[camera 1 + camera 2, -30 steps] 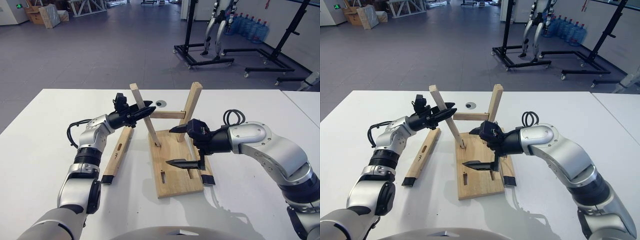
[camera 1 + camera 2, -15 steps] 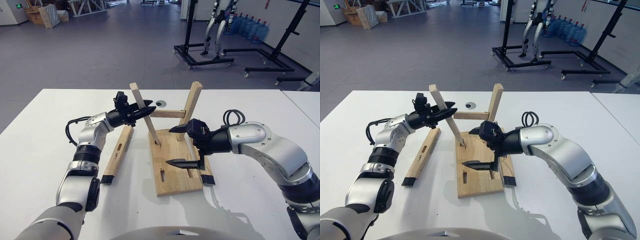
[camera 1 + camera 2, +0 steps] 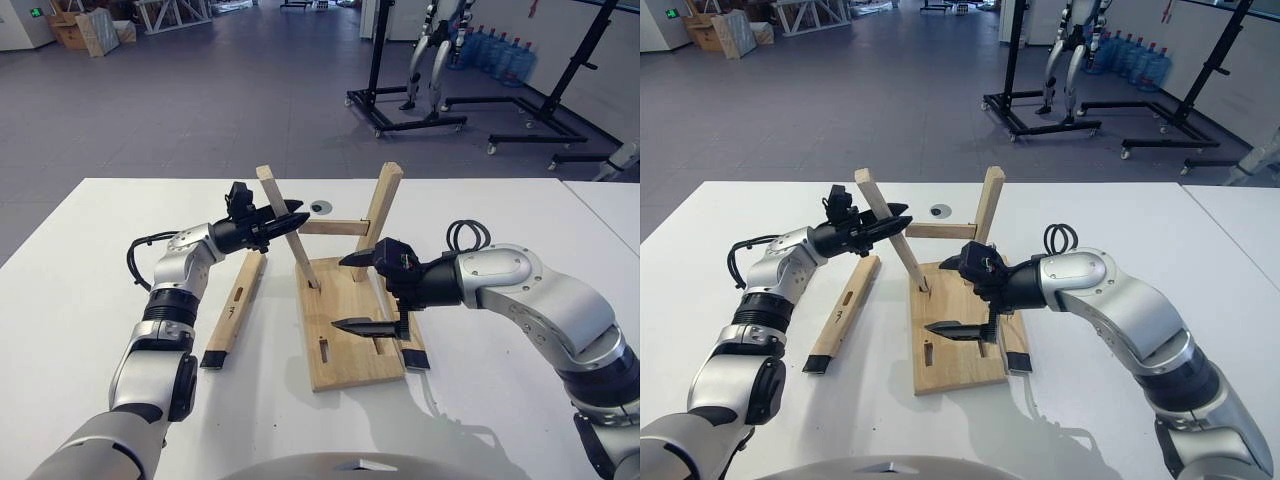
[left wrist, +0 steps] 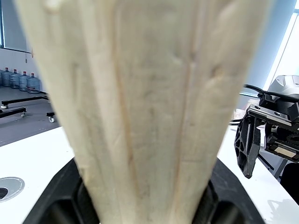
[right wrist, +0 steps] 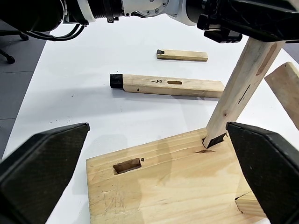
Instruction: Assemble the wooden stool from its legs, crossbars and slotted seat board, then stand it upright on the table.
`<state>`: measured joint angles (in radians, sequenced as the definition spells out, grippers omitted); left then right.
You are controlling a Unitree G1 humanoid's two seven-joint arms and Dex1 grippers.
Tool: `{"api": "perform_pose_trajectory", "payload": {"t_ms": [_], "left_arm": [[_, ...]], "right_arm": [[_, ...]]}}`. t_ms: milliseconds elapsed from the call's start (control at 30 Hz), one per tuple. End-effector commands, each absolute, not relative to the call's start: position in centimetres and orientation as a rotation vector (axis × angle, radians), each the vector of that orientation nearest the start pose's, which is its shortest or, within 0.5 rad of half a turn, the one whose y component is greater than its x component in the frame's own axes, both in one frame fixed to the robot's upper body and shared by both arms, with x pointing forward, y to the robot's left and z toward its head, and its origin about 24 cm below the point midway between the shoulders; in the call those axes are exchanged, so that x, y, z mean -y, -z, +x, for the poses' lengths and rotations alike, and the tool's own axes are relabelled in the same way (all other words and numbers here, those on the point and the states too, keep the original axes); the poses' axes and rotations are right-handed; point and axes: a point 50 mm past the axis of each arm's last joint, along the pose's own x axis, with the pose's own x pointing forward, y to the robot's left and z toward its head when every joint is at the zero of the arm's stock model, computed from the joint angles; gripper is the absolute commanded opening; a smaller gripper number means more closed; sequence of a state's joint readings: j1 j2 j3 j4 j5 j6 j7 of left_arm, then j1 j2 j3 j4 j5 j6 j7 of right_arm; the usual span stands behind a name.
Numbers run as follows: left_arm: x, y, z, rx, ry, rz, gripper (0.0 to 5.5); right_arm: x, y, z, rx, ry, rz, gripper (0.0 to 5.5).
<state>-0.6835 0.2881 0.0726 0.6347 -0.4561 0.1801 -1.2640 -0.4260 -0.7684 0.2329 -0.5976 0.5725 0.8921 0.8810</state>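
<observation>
Stool seat, a pale rectangular wooden board w/ slots (image 3: 350,365), lies flat around mid-surface on the white table surface (image 3: 80,260). Two square pale-wood legs stand in its far slots. The left-hand leg (image 3: 300,250) leans toward the surface's left edge, the right-hand leg (image 3: 380,215) leans toward the right edge, & a thin wooden crossbar (image 3: 335,228) runs btwn them about halfway up. L gripper (image 3: 298,213) pinches the left-hand leg high up, black fingers pressed on opposite faces, just beside the crossbar's end. R gripper (image 3: 337,292) hangs over the board's right half w/ jaws spread wide; can't tell if its upper finger touches the right-hand leg. A third leg w/ black end cap (image 3: 238,300) lies flat near the board's left edge, apart from it. A fourth leg (image 3: 412,352) lies along the board's right edge, partly under the R gripper. A short loose wooden bar (image 5: 182,55) lies farther toward the left edge. A round grey grommet (image 3: 320,207) sits near the far edge.
</observation>
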Motion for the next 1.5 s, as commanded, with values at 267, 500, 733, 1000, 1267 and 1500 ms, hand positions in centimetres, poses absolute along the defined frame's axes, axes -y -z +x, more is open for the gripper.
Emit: {"api": "perform_pose_trajectory", "payload": {"t_ms": [267, 500, 733, 1000, 1267, 1500], "left_arm": [[-15.6, -13.4, 34.5, 0.049, 1.245, -0.301, 2.02], [-15.6, -13.4, 34.6, 0.048, 1.233, -0.276, 2.02], [-15.4, -12.6, 34.4, 0.028, 1.245, -0.209, 2.02], [-15.1, -12.1, 34.2, 0.023, 1.25, -0.224, 2.02], [-15.0, -11.5, 34.0, 0.01, 1.251, -0.217, 2.02], [-15.0, -11.5, 34.1, 0.013, 1.243, -0.201, 2.02]], "right_arm": [[12.0, -17.0, 22.7, -0.316, -1.343, -0.389, 5.4], [12.0, -17.0, 22.6, -0.315, -1.344, -0.388, 5.4], [12.0, -17.0, 22.6, -0.316, -1.346, -0.389, 5.4], [11.9, -16.9, 22.5, -0.316, -1.349, -0.386, 5.4], [11.9, -16.9, 22.5, -0.318, -1.349, -0.384, 5.4], [11.9, -16.9, 22.6, -0.316, -1.347, -0.382, 5.4]]}}
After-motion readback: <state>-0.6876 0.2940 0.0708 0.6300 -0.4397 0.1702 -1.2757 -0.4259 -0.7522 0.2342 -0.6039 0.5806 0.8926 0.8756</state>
